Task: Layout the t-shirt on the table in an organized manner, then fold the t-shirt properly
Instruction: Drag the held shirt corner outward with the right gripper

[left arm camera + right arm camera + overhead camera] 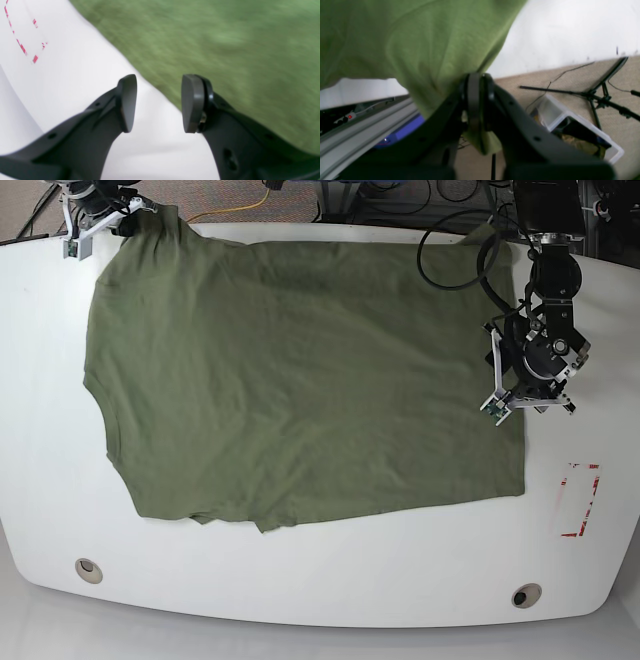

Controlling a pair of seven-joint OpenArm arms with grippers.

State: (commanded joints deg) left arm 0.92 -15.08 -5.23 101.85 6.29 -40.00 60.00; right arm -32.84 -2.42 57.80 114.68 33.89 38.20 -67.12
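- The olive-green t-shirt is lying spread out mostly flat on the white table, taking up the middle and far half of it, with a few soft wrinkles across the body
- One sleeve corner at the far left of the base view is pulled right up to the table's back edge, and that's where the right tool has it
- From the right wrist view the right tool is clamped tight on a bunch of green fabric, with a bit of cloth poking out below the pads and the rest of the shirt draped up and away from it
- Beyond that you can see tan carpet, a clear plastic storage bin and a black tripod stand on the floor past the table edge
- The left tool is hanging over the shirt's edge on the right side of the base view, jaws spread apart with nothing between them
- In the left wrist view one finger sits over bare white table and the other over green cloth, so the shirt's edge runs right through the gap
- The red tape rectangle is on the table near that side, just clear of the shirt's lower corner
- Two round grommet holes sit along the near edge of the table, well apart from the shirt
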